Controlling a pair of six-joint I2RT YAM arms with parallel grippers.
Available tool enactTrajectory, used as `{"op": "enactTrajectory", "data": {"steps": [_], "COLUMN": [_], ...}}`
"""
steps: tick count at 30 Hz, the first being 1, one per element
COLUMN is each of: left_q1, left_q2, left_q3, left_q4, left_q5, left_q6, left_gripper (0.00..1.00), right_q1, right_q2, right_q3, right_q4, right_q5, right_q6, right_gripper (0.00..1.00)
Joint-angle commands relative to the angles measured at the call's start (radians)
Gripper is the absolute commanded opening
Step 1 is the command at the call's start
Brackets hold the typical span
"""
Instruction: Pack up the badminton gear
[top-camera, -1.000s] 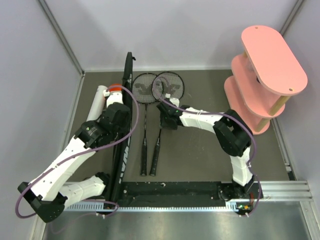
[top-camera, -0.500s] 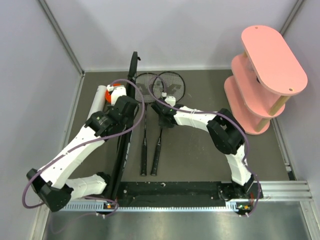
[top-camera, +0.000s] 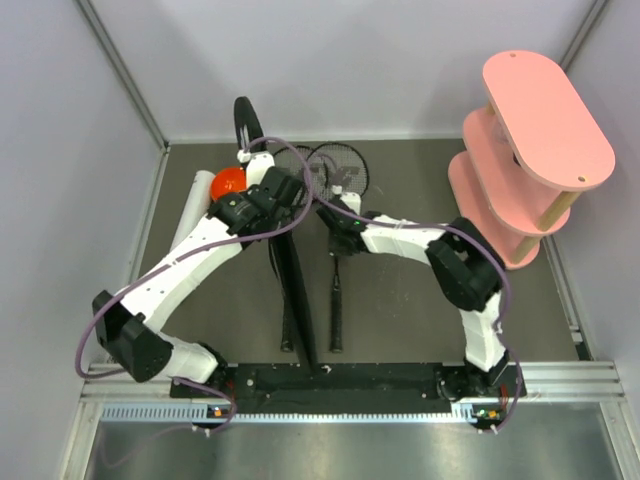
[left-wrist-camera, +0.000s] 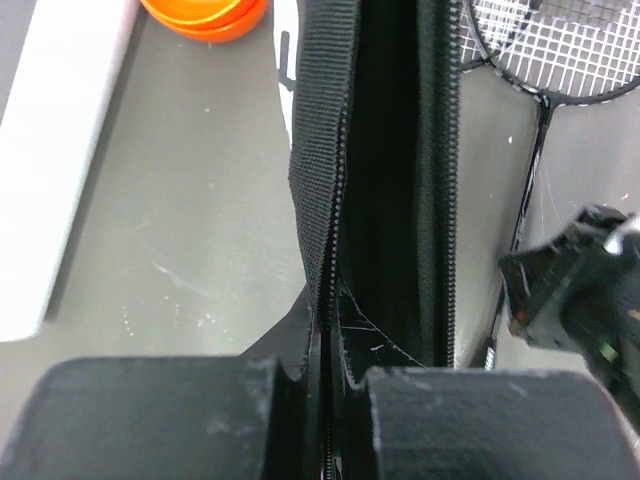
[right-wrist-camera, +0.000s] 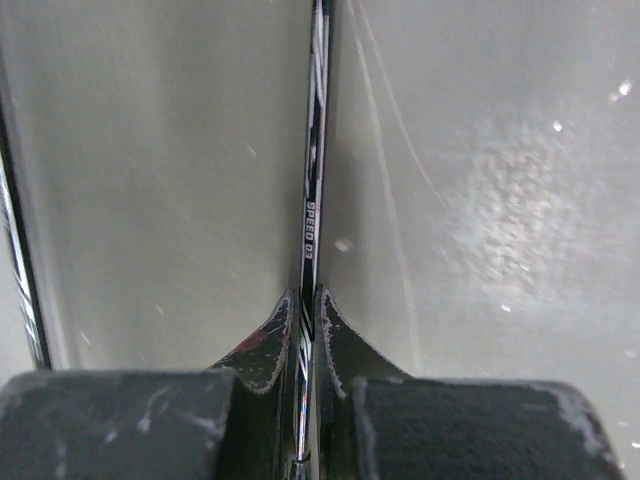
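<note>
From above, the bag (top-camera: 297, 300) has swung in the last second. It lay along the left side; now it stands on edge down the centre of the frame, with its lower end over the handles. The left gripper (top-camera: 287, 200) is clamped on its upper edge. The right gripper (top-camera: 338, 238) has dragged its racket (top-camera: 335, 300) to the right, away from the second racket (top-camera: 286, 335), which the bag partly covers. I judge the pair is being lined up for loading. The tube (top-camera: 192, 215) and the orange bowl beside it lie at upper left, untouched. No shuttlecocks show.

In the left wrist view, the fingers press together on the bag's zip edge. Its mouth gapes dark up the middle of the frame.

In the right wrist view, the pads pinch the thin shaft at bottom centre, and the second racket's shaft runs along the left edge.

The table (top-camera: 400, 320) is dull grey-brown and scuffed, and plain pale walls (top-camera: 60, 120) close it in. A pink shelf (top-camera: 545, 110) stands at upper right and a metal rail (top-camera: 560, 375) runs along the bottom.
</note>
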Motion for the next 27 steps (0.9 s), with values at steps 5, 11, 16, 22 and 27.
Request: {"op": "enactTrajectory", "data": {"steps": [5,11,16,22,27], "left_q1": [0.004,0.006,0.020,0.082,0.185], "left_q2": [0.088,0.169,0.265,0.293,0.264], "left_q3": [0.028,0.053,0.088,0.038,-0.087], "left_q4": [0.213,0.297,0.307,0.415,0.590], "left_q5": [0.117,0.177,0.198,0.327,0.561], "left_q6": [0.073,0.099,0.102,0.076,-0.006], "left_gripper": [0.00,0.00,0.00,0.00,0.00], "right_q1": [-0.235,-0.381,-0.395,-0.409,-0.436], "right_q2": [-0.407,-0.547,-0.639,-0.809,-0.900], "right_q3": [-0.428,-0.553,-0.621,-0.693,-0.730], "right_q4": [0.315,0.343,0.387,0.448,0.525], "right_q5": [-0.543,-0.887,-0.944,-0.978,-1.091], "right_q6": [-0.297,-0.342,-0.287,-0.117,0.028], "right_gripper": [0.00,0.00,0.00,0.00,0.00]}}
